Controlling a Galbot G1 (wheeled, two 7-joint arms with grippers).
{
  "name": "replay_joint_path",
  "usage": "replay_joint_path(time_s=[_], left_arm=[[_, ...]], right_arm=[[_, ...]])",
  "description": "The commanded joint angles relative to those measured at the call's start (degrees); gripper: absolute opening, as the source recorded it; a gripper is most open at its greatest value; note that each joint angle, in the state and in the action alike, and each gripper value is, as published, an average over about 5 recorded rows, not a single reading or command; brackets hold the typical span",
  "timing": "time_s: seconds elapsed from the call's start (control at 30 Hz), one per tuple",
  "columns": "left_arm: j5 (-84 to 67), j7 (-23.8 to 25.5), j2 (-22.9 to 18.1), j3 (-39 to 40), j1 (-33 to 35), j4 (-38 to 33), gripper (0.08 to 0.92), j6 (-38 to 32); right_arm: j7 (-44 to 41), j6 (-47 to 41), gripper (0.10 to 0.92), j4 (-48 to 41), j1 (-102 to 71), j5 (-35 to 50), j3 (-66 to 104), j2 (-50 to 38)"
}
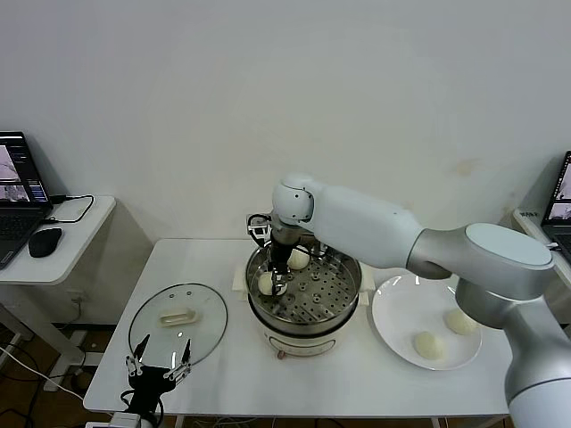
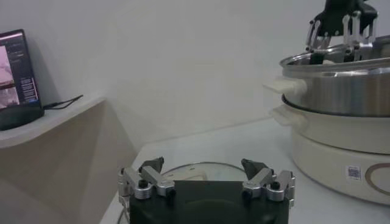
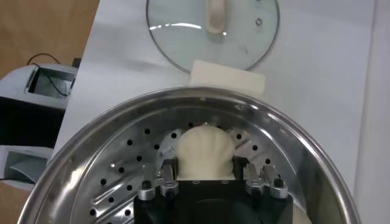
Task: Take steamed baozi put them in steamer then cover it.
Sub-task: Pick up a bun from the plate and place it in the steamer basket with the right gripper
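Right pincer [image 1: 278, 287] is down inside the steamer [image 1: 343, 308], fingers set on either side of a baozi [image 3: 205, 152] resting on the perforated floor; whether they grip it or have just slackened is hard to tell. A second bun [image 1: 299, 259] sits near it. To do this well: spread fully, then lift straight up clear of the rim. Two buns [image 1: 429, 345] wait on the plate [image 1: 393, 330]. Left pincer [image 1: 159, 368] hangs spread at the bench edge beside the cover [image 1: 210, 308], well clear.
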Motion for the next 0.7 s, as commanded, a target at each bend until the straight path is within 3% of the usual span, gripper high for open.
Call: replay_joint_path(time_s=[0.03,0.2,0.3,0.7], left_arm=[[0.03,0.03,0.0,0.02,-0.03,-0.07,0.823,0.02],[0.07,0.03,-0.14,0.04,0.04,-0.17,0.823,0.01],[-0.02,0.04,-0.33,-0.14,0.28,-0.54,0.823,0.0],[0.62,0.18,-0.27,0.2,0.87,-1.25,0.823,0.14]], right_arm=[[0.42,-0.04,0.641,0.52,-0.77,-0.54,0.34,0.1],[0.09,0.29,0.777,4.51,0.38,-0.69,2.03,-3.04],[-0.68,0.52,0.815,9.57,2.05,-0.19,3.57,-7.61],[-5.48,4.41,0.823,25.59,4.84,-1.36,10.39,-31.99]])
